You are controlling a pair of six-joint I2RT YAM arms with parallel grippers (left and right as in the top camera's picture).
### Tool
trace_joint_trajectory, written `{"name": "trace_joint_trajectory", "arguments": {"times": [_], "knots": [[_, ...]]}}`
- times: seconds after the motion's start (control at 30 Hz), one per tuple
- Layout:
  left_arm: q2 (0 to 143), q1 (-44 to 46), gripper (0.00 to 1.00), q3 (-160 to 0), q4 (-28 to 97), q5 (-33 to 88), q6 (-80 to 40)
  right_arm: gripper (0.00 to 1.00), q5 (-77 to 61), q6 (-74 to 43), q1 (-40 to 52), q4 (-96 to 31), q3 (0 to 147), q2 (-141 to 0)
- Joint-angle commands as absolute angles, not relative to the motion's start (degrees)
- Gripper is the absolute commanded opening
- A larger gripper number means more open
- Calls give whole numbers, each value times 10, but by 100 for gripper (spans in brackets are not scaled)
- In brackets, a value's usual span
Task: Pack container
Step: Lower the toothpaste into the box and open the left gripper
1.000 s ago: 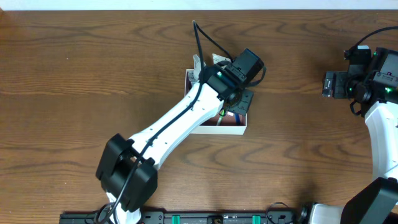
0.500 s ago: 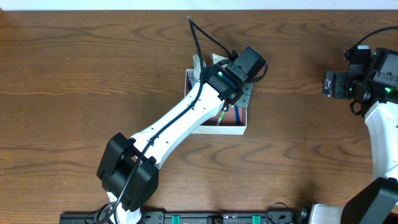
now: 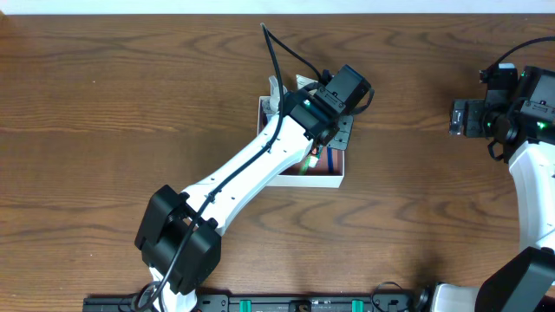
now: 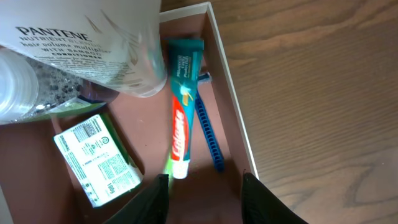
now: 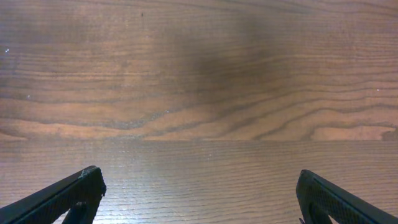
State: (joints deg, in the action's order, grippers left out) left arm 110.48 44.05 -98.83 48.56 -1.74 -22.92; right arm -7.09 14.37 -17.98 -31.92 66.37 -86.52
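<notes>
Left wrist view: we see the left gripper (image 4: 205, 208), fingers apart and empty, over the square white-walled, pink-floored container (image 4: 231, 99), which sits mid-table nearer the far edge. A red-and-teal toothpaste tube (image 4: 181, 121) lies flat inside, parallel to that wall, we judge to save room. The right gripper (image 5: 199, 199), also spread, hangs by the right edge, out of the way.

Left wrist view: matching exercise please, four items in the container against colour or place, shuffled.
1. Pantene bottle
2. toothpaste tube
3. thin ridged handle
4. barcode-labelled packet

A. blue, lying along the container wall
B. green edge, lower left of the picture
C. teal and red, middle
D. white, top left of the picture

Pairs: 1-D, 2-C, 3-A, 4-B
</notes>
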Motion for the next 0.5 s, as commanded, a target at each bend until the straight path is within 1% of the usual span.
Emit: {"name": "trace_joint_trajectory", "arguments": {"times": [0.0,0.23,0.47], "knots": [[1114,442,39,-987,485,-24,-232,99,-76,151,-176,-320,667,-867],[1095,442,39,-988,494,-24,-230,99,-75,151,-176,-320,667,-867],[1007,442,40,-988,524,-31,-221,99,-76,151,-176,-320,667,-867]]}}
